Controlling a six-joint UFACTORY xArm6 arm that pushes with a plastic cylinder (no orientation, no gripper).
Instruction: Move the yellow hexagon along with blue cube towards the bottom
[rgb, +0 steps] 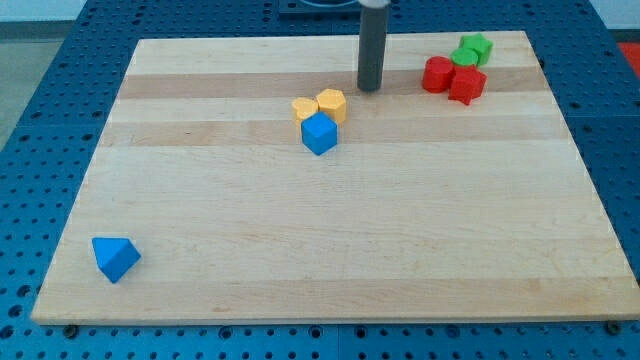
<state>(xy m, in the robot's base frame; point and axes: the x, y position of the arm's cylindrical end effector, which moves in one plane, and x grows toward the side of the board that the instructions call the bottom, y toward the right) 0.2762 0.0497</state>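
Note:
A yellow hexagon (333, 105) sits on the wooden board (330, 250) near the top middle. A second yellow block (306, 108) touches its left side. A blue cube (319, 134) sits just below the two yellow blocks, touching them. My tip (370, 87) is the lower end of the dark rod. It stands above and to the right of the yellow hexagon, a short gap away, touching no block.
Two red blocks (437, 75) (467, 85) and two green blocks (473, 48) cluster at the top right. Another blue block (115, 258) lies near the bottom left corner. Blue perforated table surrounds the board.

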